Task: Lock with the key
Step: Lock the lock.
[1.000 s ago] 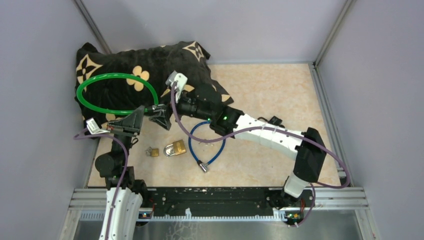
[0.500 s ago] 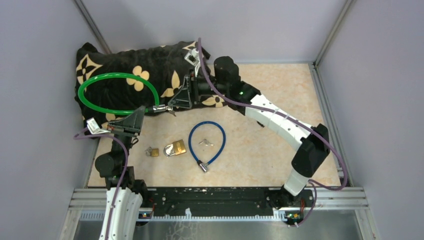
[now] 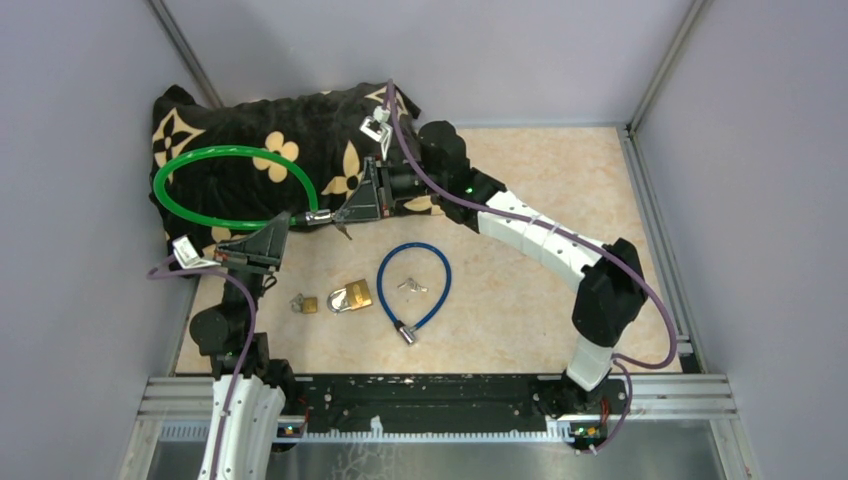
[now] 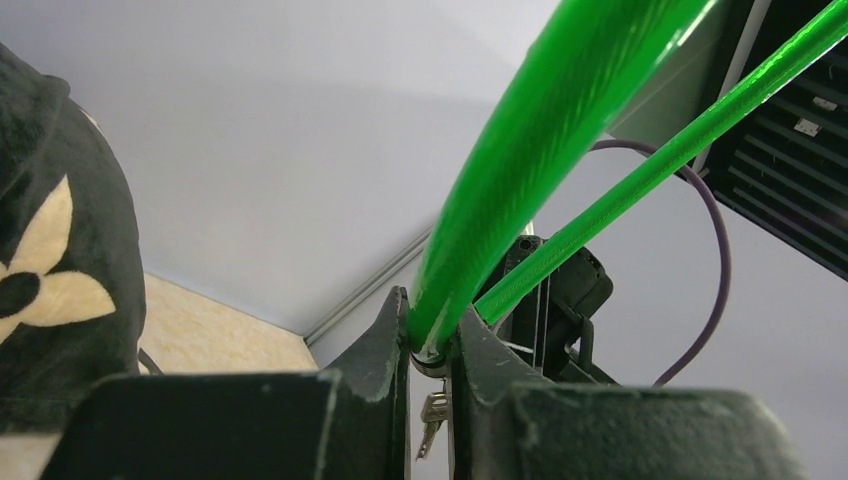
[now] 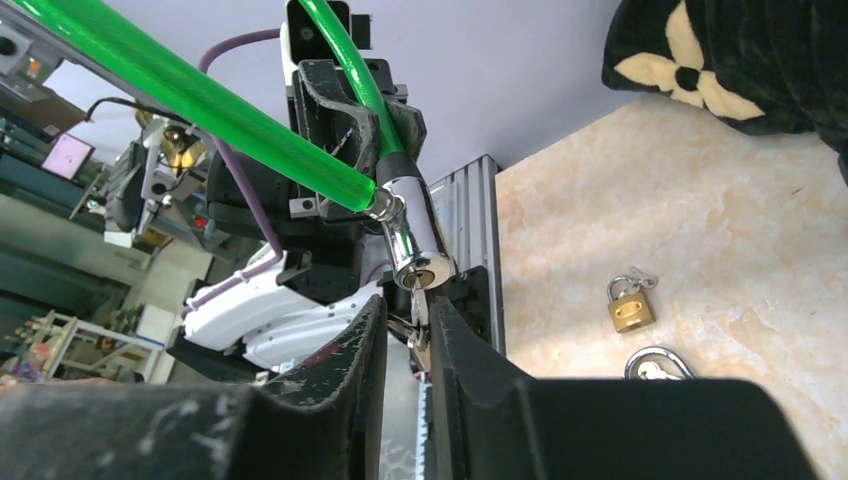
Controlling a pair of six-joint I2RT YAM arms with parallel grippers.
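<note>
The green cable lock (image 3: 200, 155) loops over the black cushion, and its chrome barrel (image 3: 318, 216) is held up off the table. My left gripper (image 3: 288, 222) is shut on the green cable (image 4: 520, 150) just behind the barrel, with spare keys (image 4: 432, 415) dangling by my right gripper's jaws. In the right wrist view the barrel (image 5: 415, 240) faces me with the key (image 5: 418, 305) sticking out of its keyhole. My right gripper (image 5: 408, 310) is closed narrowly around that key. From above, the right gripper (image 3: 345, 215) meets the barrel end from the right.
A blue cable lock (image 3: 413, 283) with small keys inside its loop lies mid-table. A brass padlock (image 3: 309, 303) and a larger silver-shackled padlock (image 3: 350, 296) lie left of it. The black flowered cushion (image 3: 250, 110) fills the back left corner. Grey walls enclose the table.
The right arm swung from over the blue cable toward the back, turned to face the chrome barrel, and its jaws closed from wide open onto the key. The left arm held still.
</note>
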